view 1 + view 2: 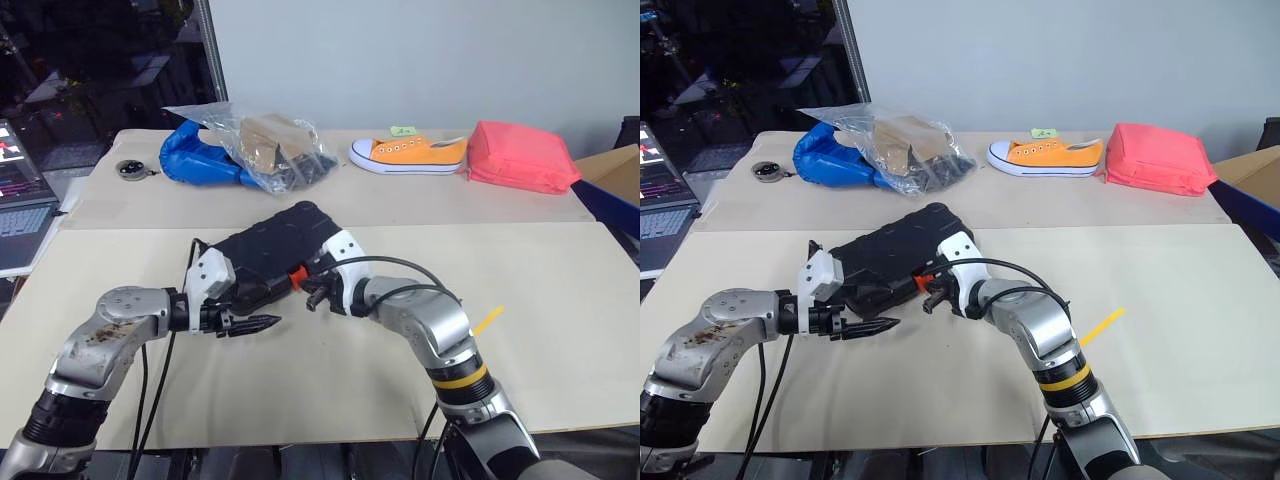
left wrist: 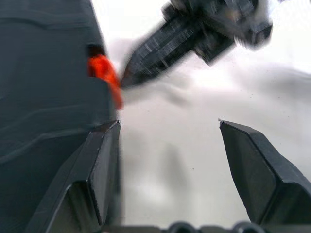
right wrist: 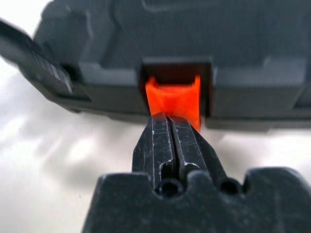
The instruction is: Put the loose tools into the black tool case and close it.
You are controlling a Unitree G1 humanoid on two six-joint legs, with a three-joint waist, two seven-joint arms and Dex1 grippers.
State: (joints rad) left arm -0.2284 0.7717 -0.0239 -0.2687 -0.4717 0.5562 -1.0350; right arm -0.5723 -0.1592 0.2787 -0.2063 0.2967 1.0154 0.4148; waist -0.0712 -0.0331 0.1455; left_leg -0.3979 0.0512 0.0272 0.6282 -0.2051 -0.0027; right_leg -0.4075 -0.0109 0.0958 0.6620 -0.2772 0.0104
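Observation:
The black tool case (image 1: 272, 243) lies in the middle of the table with its lid down and its orange latch (image 3: 172, 98) facing me. My right gripper (image 3: 170, 122) is shut, and its tips touch the lower edge of that latch. My left gripper (image 2: 170, 145) is open at the case's near left corner. One of its fingers (image 2: 99, 165) lies along the case's front wall, with bare table between the two. In the head views the left gripper (image 1: 262, 322) points right, towards the right gripper (image 1: 314, 296). The loose tools are out of view.
At the back of the table are a clear plastic bag (image 1: 262, 143) over a blue object (image 1: 195, 160), an orange sneaker (image 1: 408, 154) and a pink-red pouch (image 1: 520, 156). A small round object (image 1: 130, 169) and a laptop (image 1: 18, 215) are far left. A yellow strip (image 1: 487, 320) lies at the right.

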